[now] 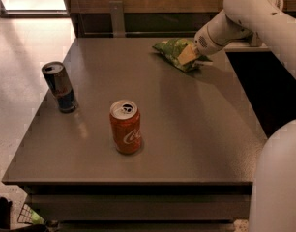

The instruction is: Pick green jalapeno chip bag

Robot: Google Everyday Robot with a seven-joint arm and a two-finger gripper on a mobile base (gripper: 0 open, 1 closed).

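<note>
**A:** Where's the green jalapeno chip bag (172, 50)?

**B:** Lying far right on the table (196, 129), near the back edge, with the claw (188, 57) right on it. Whether it's closed or gripping, I cannot tell.

**A:** Handling?

**B:** Probably light, crinkly, slippery foil — pinch a flat end. Open room lies toward the front; the orange-red can (125, 126) and the blue-and-silver can (59, 86) stand well apart.
</note>
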